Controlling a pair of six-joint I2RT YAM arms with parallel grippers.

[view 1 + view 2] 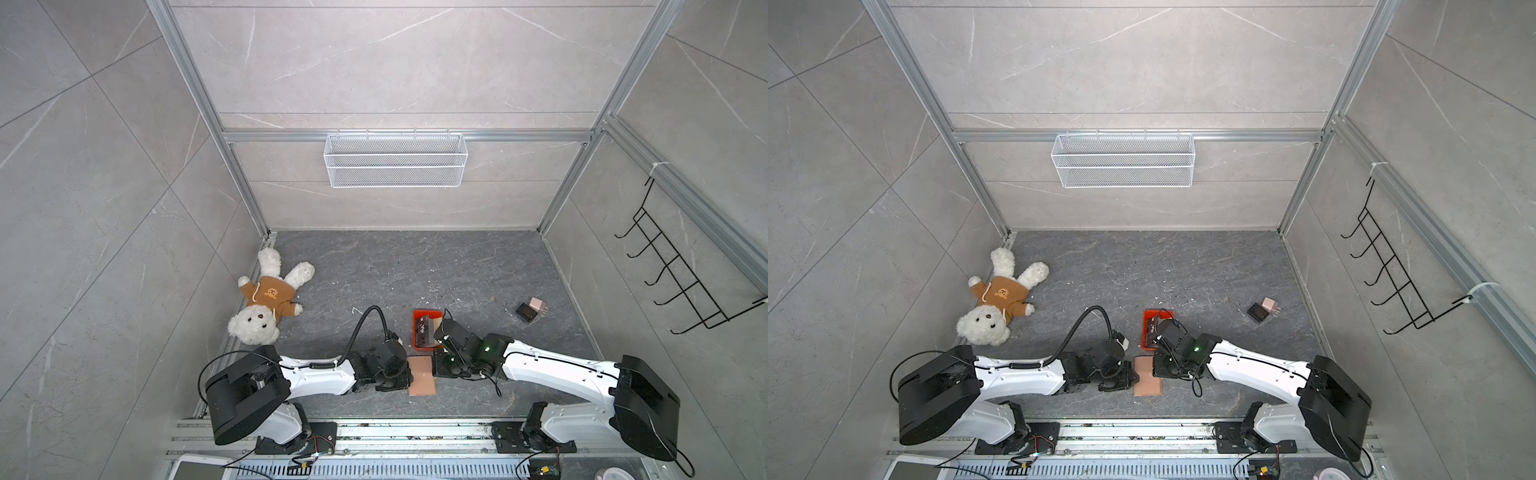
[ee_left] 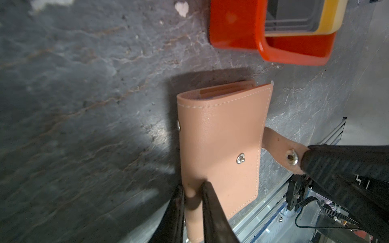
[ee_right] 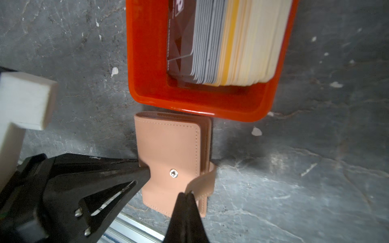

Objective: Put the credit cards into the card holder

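In both top views the closed card holder (image 1: 422, 374) lies between the grippers, with the orange tray (image 1: 427, 311) of credit cards (image 1: 423, 330) at its twelve o'clock. In the left wrist view, the left gripper (image 2: 192, 185) pinches the holder's folded edge. In the right wrist view, the right gripper (image 3: 186, 195) is clamped tight on its snap tab (image 3: 202, 183).

left tool (image 2: 193, 184) pinched nearly closed | right tool (image 3: 186, 194) clamped tight | both arms reach inward

The credit cards (image 3: 221, 42) stand in the tray (image 3: 189, 103) behind the card holder (image 3: 168, 143).
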